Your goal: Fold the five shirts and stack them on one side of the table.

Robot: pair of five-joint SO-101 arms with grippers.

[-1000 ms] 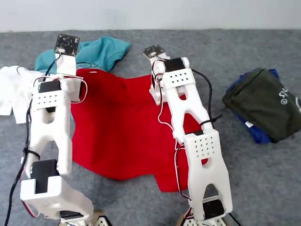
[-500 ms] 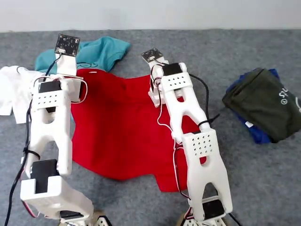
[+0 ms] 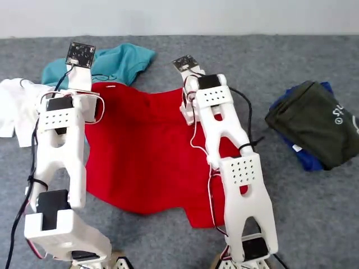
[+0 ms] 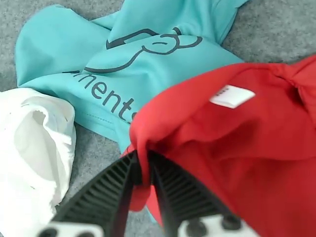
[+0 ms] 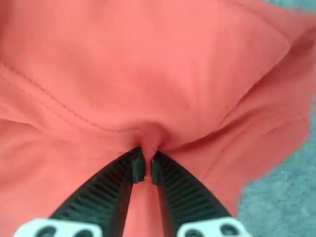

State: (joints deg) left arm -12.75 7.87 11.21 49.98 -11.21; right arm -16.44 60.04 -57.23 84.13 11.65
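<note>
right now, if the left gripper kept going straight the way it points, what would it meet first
The left gripper is shut on a fold of the red shirt, so that cloth comes first. Just beyond the fold lies the teal shirt, probably next, though depth is hard to judge.
</note>
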